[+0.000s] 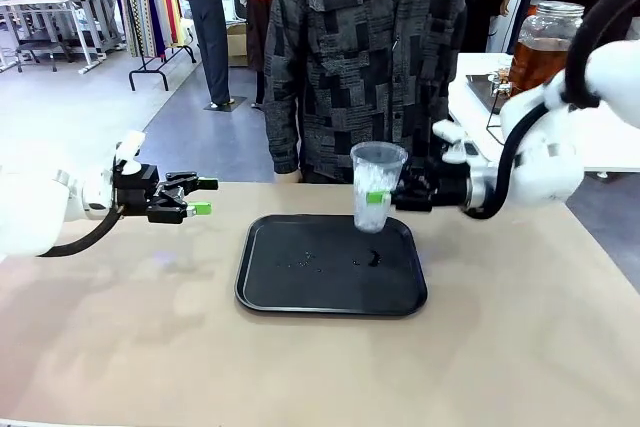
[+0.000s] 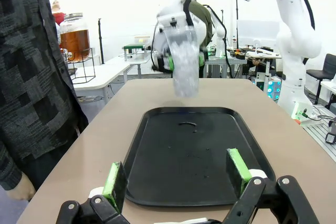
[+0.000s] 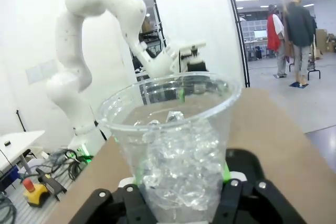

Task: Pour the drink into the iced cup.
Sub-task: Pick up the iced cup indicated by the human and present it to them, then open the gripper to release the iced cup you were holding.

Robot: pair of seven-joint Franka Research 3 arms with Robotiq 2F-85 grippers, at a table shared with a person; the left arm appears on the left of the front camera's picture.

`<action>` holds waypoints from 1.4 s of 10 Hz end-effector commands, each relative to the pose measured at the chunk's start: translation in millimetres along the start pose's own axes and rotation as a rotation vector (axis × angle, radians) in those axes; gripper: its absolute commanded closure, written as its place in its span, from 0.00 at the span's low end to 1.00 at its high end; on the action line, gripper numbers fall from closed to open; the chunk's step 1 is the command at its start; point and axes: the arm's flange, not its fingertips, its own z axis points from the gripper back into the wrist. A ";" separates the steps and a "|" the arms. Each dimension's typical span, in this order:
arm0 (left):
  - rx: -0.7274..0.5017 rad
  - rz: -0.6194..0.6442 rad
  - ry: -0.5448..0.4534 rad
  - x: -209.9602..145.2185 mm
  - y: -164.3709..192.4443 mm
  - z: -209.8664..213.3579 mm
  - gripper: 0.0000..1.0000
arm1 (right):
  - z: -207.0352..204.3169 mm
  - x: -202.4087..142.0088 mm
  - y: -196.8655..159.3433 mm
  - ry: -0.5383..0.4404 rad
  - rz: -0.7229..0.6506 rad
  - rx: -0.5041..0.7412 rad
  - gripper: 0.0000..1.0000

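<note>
- My right fingers point(image 1: 377, 197) are pinching the iced cup point(image 1: 376, 169), holding it over the tray point(image 1: 330, 309).
- My left fingers point(image 1: 199, 197) are hanging spread and empty.
- The drink point(image 1: 540, 62) is sitting in its jar point(image 1: 547, 22) on the far surface point(image 1: 610, 152), so all the pouring is waiting.

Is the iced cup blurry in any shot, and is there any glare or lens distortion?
Left wrist view: the clear plastic cup of ice is smeared with blur, while the glossy black tray looks sharp. Front view: cup slightly blurred, small glints on the tray. Right wrist view: the wide-angle lens bulges the close cup, and the white backdrop is overexposed.
</note>
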 end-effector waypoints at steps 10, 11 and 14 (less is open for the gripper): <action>0.000 -0.002 0.000 2.0 -0.4 -0.7 0.00 | 9.9 86.6 -8.5 0.028 0.002 -0.016 0.40; 0.000 -0.002 0.000 2.0 -0.4 -0.7 0.00 | 9.9 86.6 -8.5 0.028 0.002 -0.016 0.40; 0.000 -0.002 0.000 2.0 -0.4 -0.7 0.00 | 9.9 86.6 -8.5 0.028 0.002 -0.016 0.40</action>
